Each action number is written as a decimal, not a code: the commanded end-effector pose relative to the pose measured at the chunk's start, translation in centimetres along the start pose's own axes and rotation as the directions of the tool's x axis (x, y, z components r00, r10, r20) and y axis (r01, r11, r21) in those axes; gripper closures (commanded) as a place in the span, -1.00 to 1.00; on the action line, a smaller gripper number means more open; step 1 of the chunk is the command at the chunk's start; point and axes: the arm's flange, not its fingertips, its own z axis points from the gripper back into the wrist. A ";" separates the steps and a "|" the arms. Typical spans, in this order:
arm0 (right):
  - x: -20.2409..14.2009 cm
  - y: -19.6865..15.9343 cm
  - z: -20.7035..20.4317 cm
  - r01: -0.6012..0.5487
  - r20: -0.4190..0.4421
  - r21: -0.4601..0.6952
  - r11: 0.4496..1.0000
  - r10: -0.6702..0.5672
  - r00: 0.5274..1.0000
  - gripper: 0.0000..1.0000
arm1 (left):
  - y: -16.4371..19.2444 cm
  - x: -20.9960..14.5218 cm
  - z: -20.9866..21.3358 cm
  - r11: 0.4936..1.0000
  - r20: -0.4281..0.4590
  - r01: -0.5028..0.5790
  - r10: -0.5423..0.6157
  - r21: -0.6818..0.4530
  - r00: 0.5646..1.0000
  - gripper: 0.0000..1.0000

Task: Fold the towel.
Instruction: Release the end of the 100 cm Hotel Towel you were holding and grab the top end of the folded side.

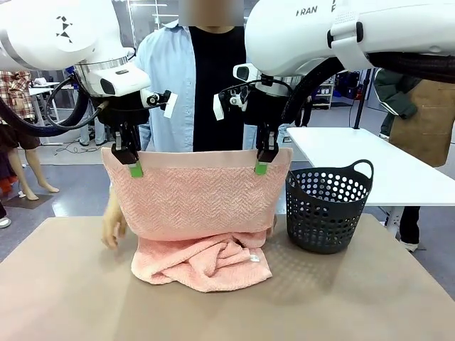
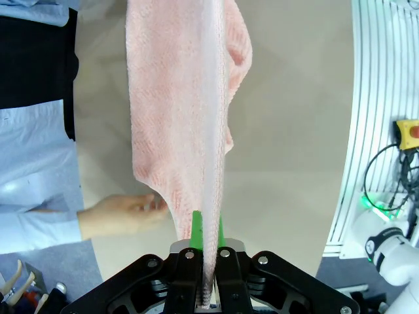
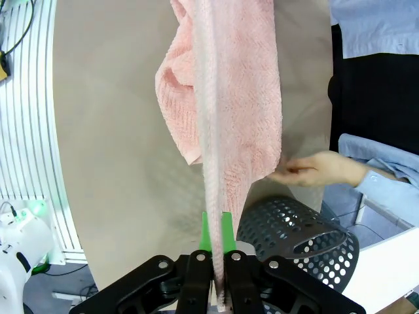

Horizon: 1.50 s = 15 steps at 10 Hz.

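Note:
The pale salmon-pink towel [image 1: 195, 202] hangs stretched between my two grippers, its lower part bunched on the brown table [image 1: 64, 291]. My left gripper [image 1: 134, 169] is shut on the towel's top left corner, and my right gripper [image 1: 261, 166] is shut on the top right corner. In the left wrist view the towel [image 2: 177, 98] runs away from my gripper [image 2: 207, 229], its hem edge-on. The right wrist view shows the same towel [image 3: 229, 98] pinched in my gripper [image 3: 217, 234]. The person's hands [image 1: 111, 224] touch the towel's lower side edges from behind.
A dark perforated basket [image 1: 328, 206] stands on the table right of the towel, close to my right gripper. The person [image 1: 192, 85] stands at the far side, directly behind the towel. A white table [image 1: 362, 163] lies behind the basket.

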 end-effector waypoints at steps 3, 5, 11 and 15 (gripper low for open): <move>-0.1 0.0 0.0 -0.001 0.000 0.000 1.000 0.001 1.000 1.00 | 0.0 -0.1 0.1 1.000 0.001 -0.002 0.002 0.001 1.000 1.00; -0.1 0.0 0.0 -0.001 0.000 0.000 1.000 0.001 1.000 1.00 | 0.0 -0.1 0.1 1.000 0.001 -0.002 0.002 0.001 1.000 1.00; -0.1 0.0 0.0 -0.001 0.000 0.000 1.000 0.001 1.000 1.00 | 0.0 -0.1 0.1 1.000 0.001 -0.002 0.002 0.001 1.000 1.00; -0.1 0.0 0.0 -0.001 0.000 0.000 1.000 0.001 1.000 1.00 | 0.0 -0.1 0.1 1.000 0.001 -0.002 0.002 0.001 1.000 1.00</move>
